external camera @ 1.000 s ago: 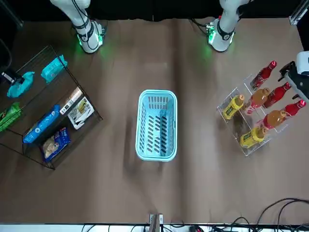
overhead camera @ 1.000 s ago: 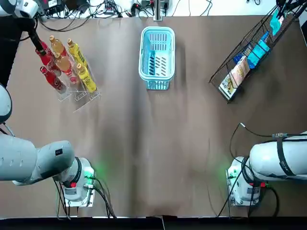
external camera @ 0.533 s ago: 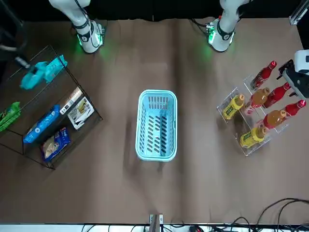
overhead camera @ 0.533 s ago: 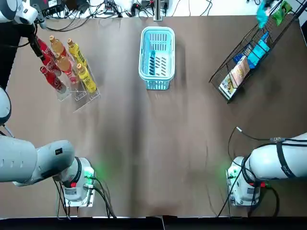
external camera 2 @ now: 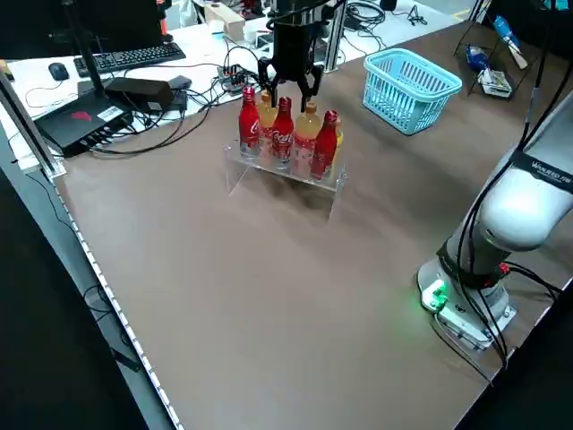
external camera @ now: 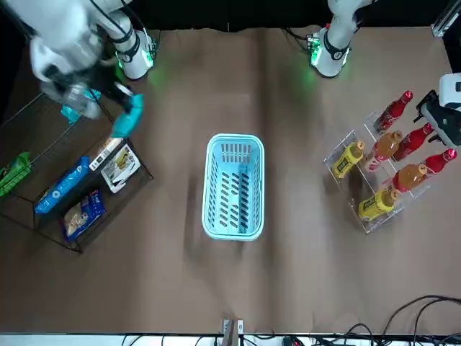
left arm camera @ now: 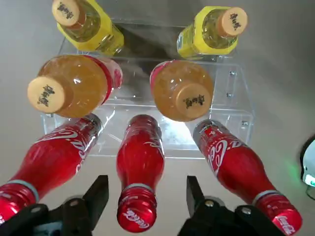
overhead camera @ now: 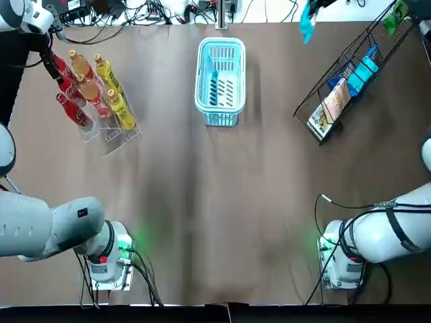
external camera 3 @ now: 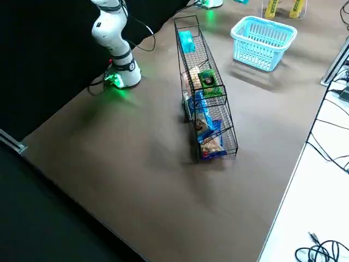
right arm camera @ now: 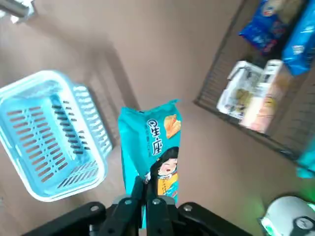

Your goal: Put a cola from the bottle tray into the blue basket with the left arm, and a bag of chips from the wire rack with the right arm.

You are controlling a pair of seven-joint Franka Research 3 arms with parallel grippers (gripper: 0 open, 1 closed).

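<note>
Between the spread fingers of the left gripper (left arm camera: 146, 180), which hangs open above the bottle tray (left arm camera: 224, 130), stands the red cap of the middle cola (left arm camera: 139, 162); neither finger appears to touch it, and the flanking colas (left arm camera: 54, 157) stand close outside each finger. The tight row is the hazard on this side: a descent slightly off centre could push a finger into a neighbour and tip it or shift the light clear tray, and closing on the smooth cap instead of the neck below it would probably let the bottle slide out on the lift. Though the bottle sits upright in its slot, a straight pull might also drag the tray along. The right gripper (right arm camera: 144, 194) is clamped on the thin top edge of the teal bag of chips (right arm camera: 150, 152), which hangs below the fingers, clear of the wire rack (overhead camera: 345, 57) and off to one side of the blue basket (overhead camera: 220, 43), not over it. Such a narrow pinch on a slack bag could slip, and opening here would drop it on the table (overhead camera: 215, 202). Both arms meeting at the basket together risks a clash.
</note>
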